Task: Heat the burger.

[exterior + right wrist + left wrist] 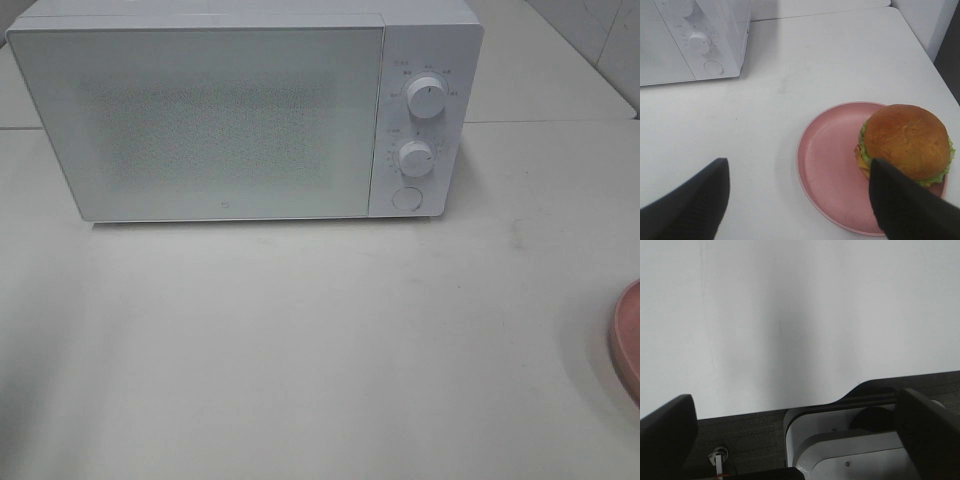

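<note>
While both hands stand released, one glossy domed burger (pixel 905 142) sits on one flat pink plate (pixel 827 165) (round, matte), near one boxy white microwave (pixel 240 110) with two knobs on smooth worktop (pixel 300 350).

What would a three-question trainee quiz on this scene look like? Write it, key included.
1. True or false: the microwave door is shut.
2. The burger sits on: A) the bare table, B) the pink plate, C) the microwave top.
3. Fill in: the right gripper has its jaws ____, holding nothing.

Key: 1 true; 2 B; 3 open.
</note>
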Available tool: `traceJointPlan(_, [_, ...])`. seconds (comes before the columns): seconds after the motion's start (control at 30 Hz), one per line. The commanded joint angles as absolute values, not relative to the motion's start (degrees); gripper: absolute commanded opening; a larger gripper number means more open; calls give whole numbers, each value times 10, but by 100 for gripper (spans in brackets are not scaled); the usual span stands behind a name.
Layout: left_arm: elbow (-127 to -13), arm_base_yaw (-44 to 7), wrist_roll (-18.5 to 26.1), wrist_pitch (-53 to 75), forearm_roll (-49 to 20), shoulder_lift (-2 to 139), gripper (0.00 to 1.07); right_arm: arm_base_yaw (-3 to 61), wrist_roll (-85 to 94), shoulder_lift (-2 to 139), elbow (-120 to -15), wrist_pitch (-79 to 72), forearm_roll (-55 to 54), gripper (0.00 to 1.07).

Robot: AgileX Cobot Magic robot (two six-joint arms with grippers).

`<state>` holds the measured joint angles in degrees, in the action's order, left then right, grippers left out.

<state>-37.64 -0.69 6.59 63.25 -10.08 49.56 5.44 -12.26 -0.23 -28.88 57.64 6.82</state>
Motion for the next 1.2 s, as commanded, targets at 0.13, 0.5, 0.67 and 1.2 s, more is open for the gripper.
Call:
traceJointPlan(0.13, [-324, -7, 61, 603, -96, 409, 100, 50, -119, -18, -287, 574, 69, 75])
traceJointPlan(0.5, [-296, -8, -13, 614, -37, 230, 100, 50, -119, -18, -287, 574, 69, 75])
traceJointPlan(0.67, [-296, -8, -11, 614, -37, 154, 100, 50, -119, -18, -287, 574, 69, 75])
traceJointPlan(1.2, [-296, -8, -10, 614, -38, -15, 100, 50, -118, -16, -287, 574, 69, 75])
